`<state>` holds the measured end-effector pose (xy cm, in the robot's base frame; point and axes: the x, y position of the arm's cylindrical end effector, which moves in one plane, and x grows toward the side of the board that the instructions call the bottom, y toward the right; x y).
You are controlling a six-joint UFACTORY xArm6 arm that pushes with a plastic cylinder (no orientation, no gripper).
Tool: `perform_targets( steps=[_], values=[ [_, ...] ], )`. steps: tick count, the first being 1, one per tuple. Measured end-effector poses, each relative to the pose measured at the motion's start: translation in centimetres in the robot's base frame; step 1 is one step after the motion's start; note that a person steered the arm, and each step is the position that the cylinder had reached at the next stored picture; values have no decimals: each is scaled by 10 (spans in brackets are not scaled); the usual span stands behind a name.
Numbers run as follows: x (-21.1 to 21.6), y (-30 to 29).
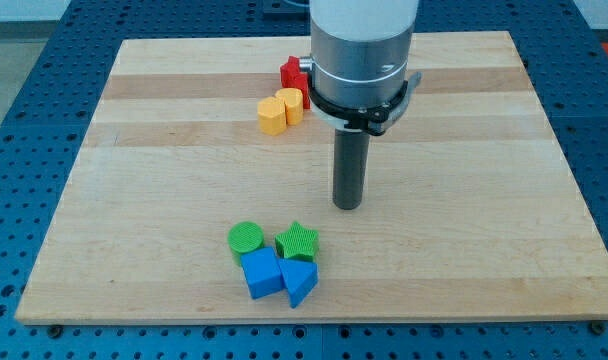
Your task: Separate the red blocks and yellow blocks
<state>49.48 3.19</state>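
Observation:
Two yellow blocks stand side by side near the view's top centre: a yellow hexagonal block [272, 115] and a yellow round-topped block [290, 103]. Just behind them a red block [292, 73] touches the yellow pair; the arm's grey body partly hides it, and its shape is unclear. My tip [347, 205] rests on the wooden board [164, 170], to the lower right of the yellow blocks and well apart from them.
Near the view's bottom centre is a tight cluster: a green cylinder [246, 238], a green star [298, 242], a blue cube [261, 272] and a blue triangular block [300, 282]. The board lies on a blue perforated table [24, 120].

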Motion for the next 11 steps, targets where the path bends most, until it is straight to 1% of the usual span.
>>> perform_targets(
  steps=[1,2,3,4,5,6,7,9,10,11],
  values=[
    [-28,6],
    [-74,8],
    [-101,8],
    [-127,-13],
    [-153,-56],
    [-177,-75],
    [-183,-77],
    [-160,-77],
    [-159,-74],
    [-171,-64]
  ],
)
